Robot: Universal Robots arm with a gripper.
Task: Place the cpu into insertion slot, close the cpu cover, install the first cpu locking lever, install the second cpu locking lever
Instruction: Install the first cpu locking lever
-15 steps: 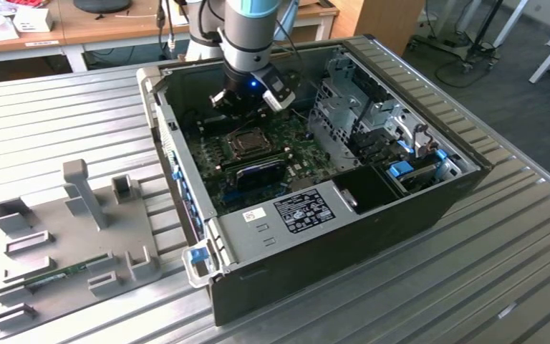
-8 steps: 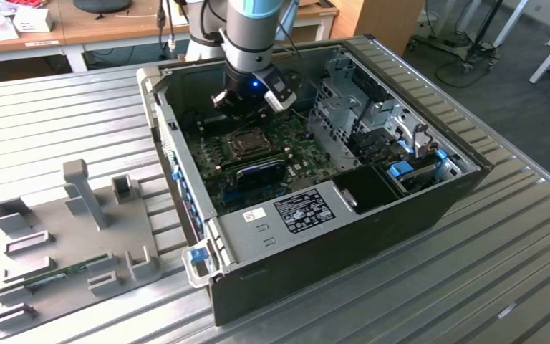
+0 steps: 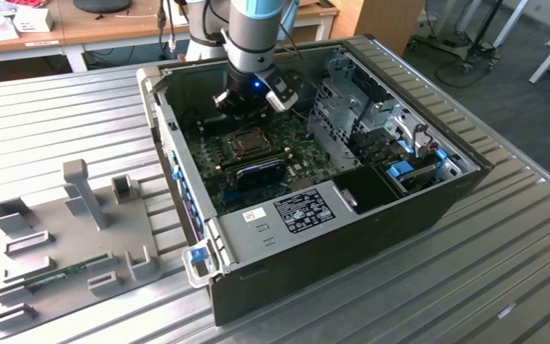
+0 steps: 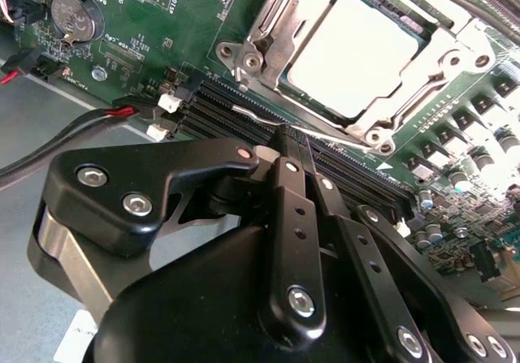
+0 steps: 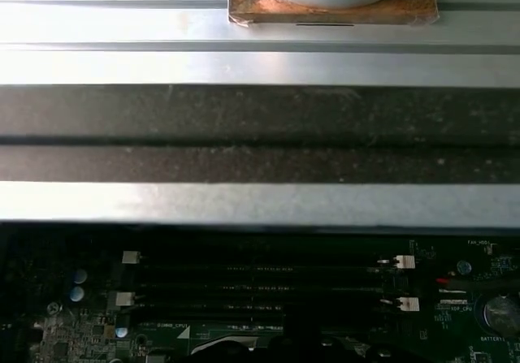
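The cpu (image 4: pixel 353 50) lies flat in the insertion slot (image 3: pixel 248 143) on the green board, silvery top up. The cpu cover (image 4: pixel 264 22), a shiny metal frame, lies down around the chip's edges. Thin metal levers run along the frame's sides; I cannot tell whether they are latched. My gripper (image 3: pixel 249 97) hangs inside the open computer case, just beyond the socket toward the case's far wall. In the second wrist view its black fingers (image 4: pixel 286 148) meet at the tip above the black memory slots (image 4: pixel 219 103), with nothing between them.
A drive cage (image 3: pixel 351 107) and a black shroud (image 3: pixel 366 186) stand on the exterior view's right inside the case. Red and black cables (image 4: pixel 106 115) and a coin battery (image 4: pixel 73 18) lie near the gripper. A grey fixture plate (image 3: pixel 65 236) sits on the ribbed table, left.
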